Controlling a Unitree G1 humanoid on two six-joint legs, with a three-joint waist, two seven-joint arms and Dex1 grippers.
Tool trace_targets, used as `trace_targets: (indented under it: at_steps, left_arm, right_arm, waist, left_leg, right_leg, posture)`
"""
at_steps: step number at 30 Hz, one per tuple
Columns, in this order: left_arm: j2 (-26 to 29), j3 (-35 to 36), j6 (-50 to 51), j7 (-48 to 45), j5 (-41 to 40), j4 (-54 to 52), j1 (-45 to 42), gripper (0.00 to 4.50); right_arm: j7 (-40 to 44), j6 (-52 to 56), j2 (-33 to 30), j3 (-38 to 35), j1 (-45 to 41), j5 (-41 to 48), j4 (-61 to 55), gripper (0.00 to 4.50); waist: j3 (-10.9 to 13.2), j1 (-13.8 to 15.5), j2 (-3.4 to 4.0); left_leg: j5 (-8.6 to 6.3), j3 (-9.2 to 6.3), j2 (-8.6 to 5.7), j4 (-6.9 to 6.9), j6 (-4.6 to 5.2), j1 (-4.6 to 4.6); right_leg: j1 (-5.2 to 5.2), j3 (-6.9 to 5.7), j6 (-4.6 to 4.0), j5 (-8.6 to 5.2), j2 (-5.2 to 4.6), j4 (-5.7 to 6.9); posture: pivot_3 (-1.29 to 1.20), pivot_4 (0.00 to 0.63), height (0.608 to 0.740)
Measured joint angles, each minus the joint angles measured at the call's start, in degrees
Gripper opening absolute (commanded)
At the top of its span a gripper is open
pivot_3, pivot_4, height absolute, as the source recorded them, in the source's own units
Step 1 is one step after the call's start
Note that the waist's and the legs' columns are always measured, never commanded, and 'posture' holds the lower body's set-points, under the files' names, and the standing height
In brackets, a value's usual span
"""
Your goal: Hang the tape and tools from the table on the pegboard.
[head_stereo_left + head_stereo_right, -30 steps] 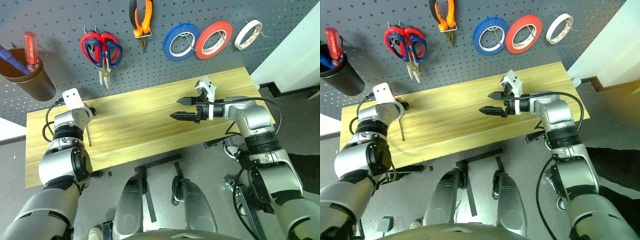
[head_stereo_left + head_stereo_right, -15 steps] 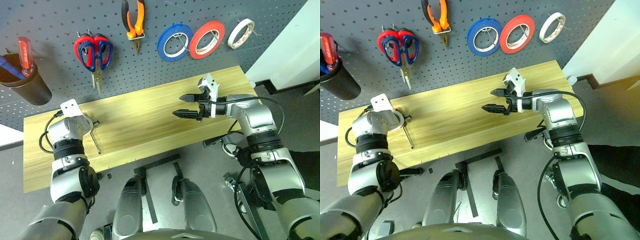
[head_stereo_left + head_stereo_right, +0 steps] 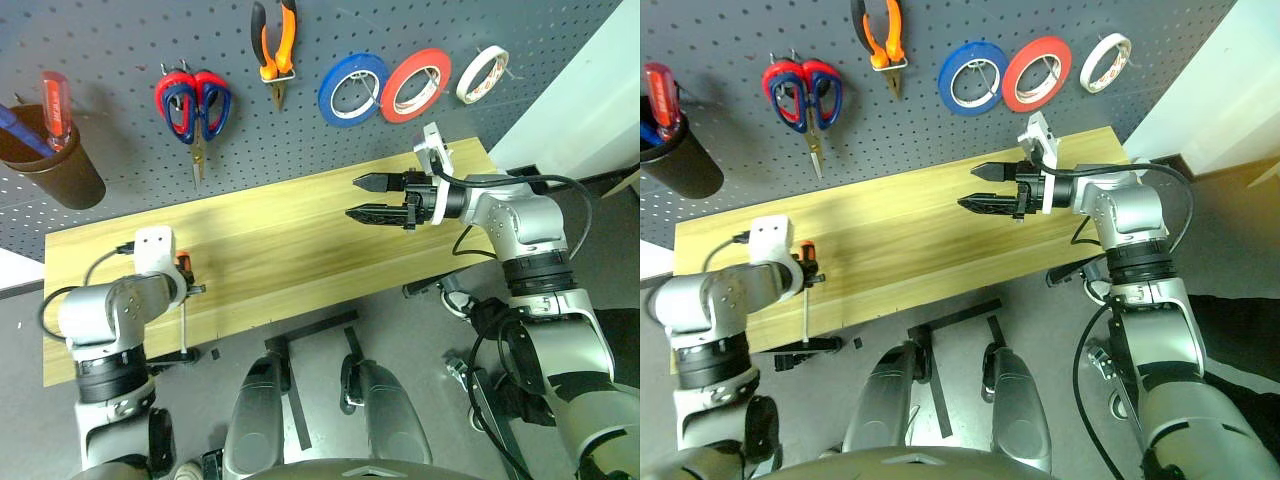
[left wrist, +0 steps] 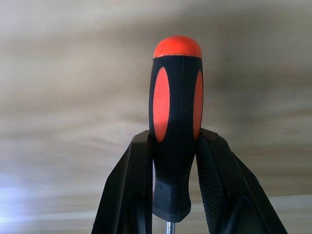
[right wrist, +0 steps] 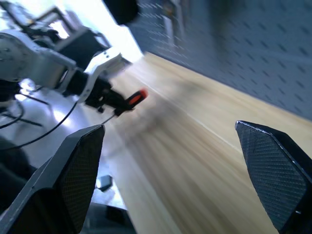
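Left wrist view: left end effector [image 4: 173, 161] clamped on orange-and-black screwdriver [image 4: 175, 117] handle over worktop [image 3: 300, 240]; right end effector [image 3: 365, 197] fingers apart, holding nothing.

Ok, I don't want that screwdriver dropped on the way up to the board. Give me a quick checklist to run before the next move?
1. Left tool shut on the screwdriver handle: ok.
2. Handle seated between both fingers, orange cap sticking out past them: ok.
3. Shaft hangs down past the table front edge, clear of the top: ok.
4. Right tool open, holding nothing, hovering over the table: ok.
5. Pliers, scissors and white tape already on the pegboard: ok.
6. Free hook for the screwdriver: cannot tell.
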Motion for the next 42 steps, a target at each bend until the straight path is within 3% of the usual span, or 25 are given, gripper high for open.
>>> trace_targets:
  at_steps: [8,10,16,23,34,42]
  left_arm:
    - [0.4,-0.2,-4.8,-5.0,0.0,-17.5,12.0,0.92]
    - [2.6,-1.1,-6.8,-5.9,0.7,-21.3,15.7,0.92]
    - [1.9,-1.6,-15.3,-5.4,4.7,-27.5,17.0,0.92]
    - [5.2,-2.3,-26.2,-5.6,9.7,-27.2,8.3,0.92]
    - [3.4,-1.3,-32.3,-5.7,9.9,-22.3,-7.7,0.92]
    - [8.0,0.0,-43.8,-8.8,10.6,-7.7,-17.0,0.92]
  right_arm:
    - [5.6,-7.6,2.7,0.3,-3.5,0.7,2.1,4.50]
    - [6.3,-9.7,3.6,0.5,-5.0,0.5,3.8,4.50]
    - [7.9,-13.2,5.9,0.5,-8.3,-0.3,8.4,4.50]
    - [9.2,-13.5,7.3,0.1,-11.1,0.0,12.1,4.50]
    - [11.3,-13.7,8.2,-1.0,-13.1,0.5,14.2,4.50]
    - [10.2,-14.3,9.1,-1.8,-13.5,0.5,14.5,4.50]
  waist:
    - [-2.4,0.1,-0.22]
    - [-3.1,0.2,-0.23]
    - [-4.9,2.3,-0.15]
    - [-6.2,4.6,-0.09]
    - [-8.3,5.0,-0.06]
    - [-8.5,4.7,0.08]
  left_leg:
    - [-0.23,-0.01,0.09,0.01,0.16,0.01]
    - [-0.23,0.00,0.12,0.00,0.16,0.01]
    - [-0.24,0.19,0.16,0.00,0.16,0.02]
    - [-0.24,0.45,0.19,-0.02,0.17,-0.02]
    - [-0.10,0.49,0.26,0.09,0.23,0.00]
    - [0.15,0.53,0.86,0.15,-0.01,0.08]
  right_leg:
    - [0.00,0.00,-0.10,0.21,0.09,-0.08]
    - [-0.02,0.00,-0.13,0.23,0.12,-0.09]
    - [-0.04,0.00,-0.24,0.29,0.16,-0.11]
    - [-0.11,0.02,-0.28,0.48,0.25,-0.20]
    - [-0.02,0.03,-0.28,0.51,0.66,-0.21]
    - [-0.04,0.04,-0.68,0.90,1.24,-0.26]
  posture:
    - [0.16,0.146,0.740]
    - [0.18,0.138,0.740]
    - [0.22,0.119,0.740]
    - [0.24,0.090,0.740]
    - [0.24,0.067,0.740]
    - [0.22,0.060,0.740]
